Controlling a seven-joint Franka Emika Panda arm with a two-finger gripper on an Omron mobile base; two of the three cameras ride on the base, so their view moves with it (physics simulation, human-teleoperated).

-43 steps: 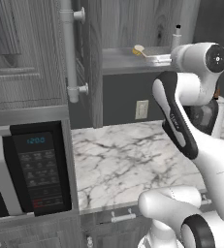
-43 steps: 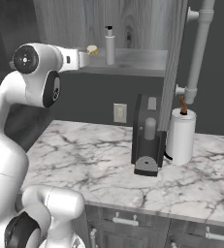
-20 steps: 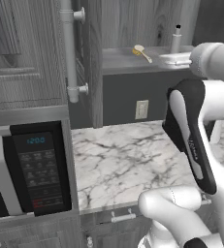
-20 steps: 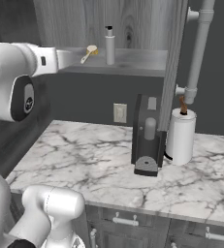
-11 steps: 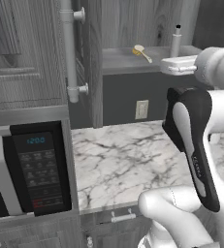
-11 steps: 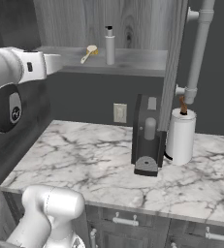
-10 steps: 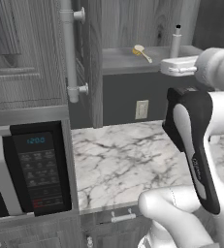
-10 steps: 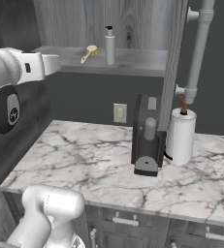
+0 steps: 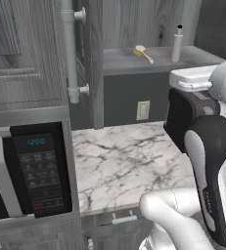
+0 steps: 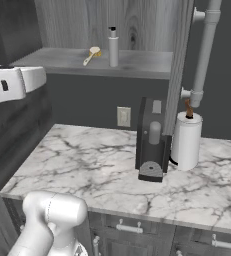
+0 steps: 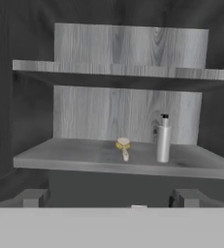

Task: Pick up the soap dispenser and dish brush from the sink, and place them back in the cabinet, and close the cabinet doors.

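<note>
The cabinet (image 11: pixel 128 104) stands open, and the dish brush (image 11: pixel 123 147) lies on its lower grey shelf (image 11: pixel 84 157) with the soap dispenser (image 11: pixel 163 140) upright just to its right. Both also show in the base views: brush (image 9: pixel 143 51) and bottle (image 9: pixel 177 43), brush (image 10: pixel 92 54) and bottle (image 10: pixel 113 47). My gripper (image 11: pixel 111 201) is open and empty, held back from the shelf's front edge and facing it, fingertips (image 11: pixel 33 197) wide apart. The cabinet doors stand open: left door (image 9: pixel 91 58), right door (image 10: pixel 183 60). The sink is out of view.
A black microwave (image 9: pixel 31 176) sits at the left under the cabinets. On the marble counter (image 10: pixel 87 165) stand a dark appliance (image 10: pixel 152 145) and a white cylinder with a brown top (image 10: pixel 187 140). Long white bar handles (image 9: pixel 69 49) (image 10: pixel 204 55) stick out from the doors.
My arm has drawn back from the shelf, away from the brush, and swung outward. The brush and the soap dispenser have stayed put on the shelf.
</note>
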